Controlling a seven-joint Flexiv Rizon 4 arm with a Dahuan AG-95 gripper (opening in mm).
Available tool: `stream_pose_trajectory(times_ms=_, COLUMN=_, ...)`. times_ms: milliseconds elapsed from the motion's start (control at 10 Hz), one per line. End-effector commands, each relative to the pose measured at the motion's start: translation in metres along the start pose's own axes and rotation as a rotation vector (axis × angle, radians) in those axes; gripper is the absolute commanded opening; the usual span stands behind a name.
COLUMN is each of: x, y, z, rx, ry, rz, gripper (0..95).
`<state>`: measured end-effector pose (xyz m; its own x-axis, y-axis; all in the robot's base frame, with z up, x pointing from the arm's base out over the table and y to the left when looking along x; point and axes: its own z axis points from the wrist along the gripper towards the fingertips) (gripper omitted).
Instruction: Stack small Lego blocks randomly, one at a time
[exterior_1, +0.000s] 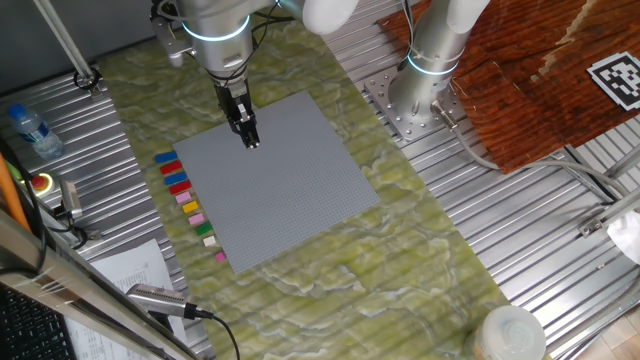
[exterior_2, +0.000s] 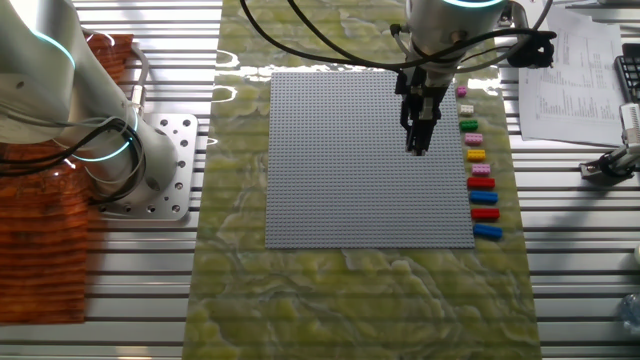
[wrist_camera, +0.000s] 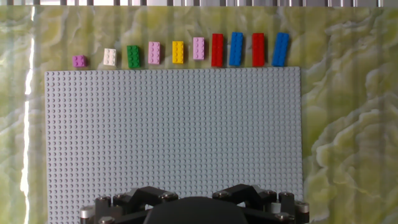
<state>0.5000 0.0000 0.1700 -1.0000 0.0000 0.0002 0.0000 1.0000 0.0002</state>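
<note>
The small Lego blocks lie in a row along one edge of the grey baseplate (wrist_camera: 174, 137), off the plate on the green mat. In the hand view, left to right: small pink (wrist_camera: 79, 61), cream (wrist_camera: 110, 56), green (wrist_camera: 134, 56), pink (wrist_camera: 155, 53), yellow (wrist_camera: 178, 52), pink (wrist_camera: 199, 48), red (wrist_camera: 217, 50), blue (wrist_camera: 236, 49), red (wrist_camera: 258, 50), blue (wrist_camera: 280, 49). My gripper (exterior_1: 250, 140) hangs over the plate (exterior_1: 290, 190), apart from the row (exterior_1: 185, 200). Its fingers look fully open and empty. It also shows in the other fixed view (exterior_2: 417, 148).
The arm's base (exterior_1: 425, 90) stands on a metal mount beside the mat. A water bottle (exterior_1: 30, 130), papers (exterior_2: 580, 70) and a microphone-like tool (exterior_1: 160, 298) lie off the mat. A brown cloth (exterior_1: 540, 70) covers the far corner.
</note>
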Motion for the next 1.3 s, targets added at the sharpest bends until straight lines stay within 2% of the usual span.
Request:
stream_pose_trajectory(times_ms=100, x=0.0000, y=0.0000, z=0.0000, rx=-0.014, ry=-0.048, rz=-0.062, gripper=0.0)
stream_pose_trajectory(times_ms=1300, x=-0.0001, y=0.0007, z=0.0003, rx=-0.012, ry=-0.047, rz=-0.058, gripper=0.0)
